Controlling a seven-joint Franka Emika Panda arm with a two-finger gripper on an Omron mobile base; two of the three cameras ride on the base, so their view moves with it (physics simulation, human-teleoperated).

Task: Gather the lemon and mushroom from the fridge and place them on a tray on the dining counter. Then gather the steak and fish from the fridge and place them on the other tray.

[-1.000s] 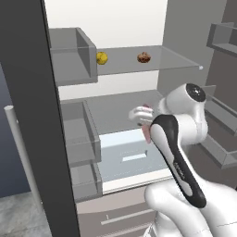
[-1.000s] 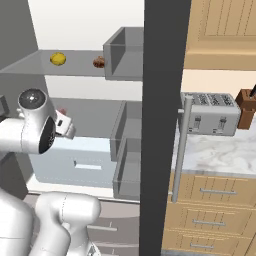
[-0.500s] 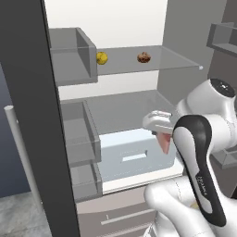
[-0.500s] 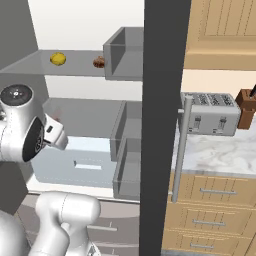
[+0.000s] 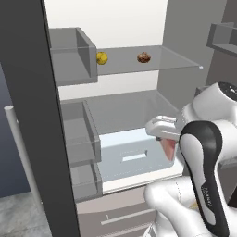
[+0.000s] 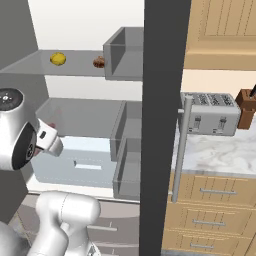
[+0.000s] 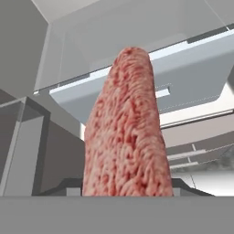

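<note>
Steak (image 7: pixel 125 132) stands upright in the gripper (image 5: pixel 169 147), its long axis running straight out along the fingers, a marbled red-pink slab rising from the bottom of the hand view. The jaws are clamped on its lower end; the dark finger pads show on both sides of the meat. In the left base view the hand sits in front of the pale crisper drawer (image 5: pixel 132 155) of the open fridge (image 5: pixel 28 115), the red cut hanging just under the wrist. The blue tray cannot be seen from here, so I judge the next move to be a carry away from the fridge toward the dining counter. The lemon (image 5: pixel 102 58) and the mushroom (image 5: pixel 144 58) lie on the upper glass shelf (image 5: pixel 166 58), well above the hand, apart from each other
</note>
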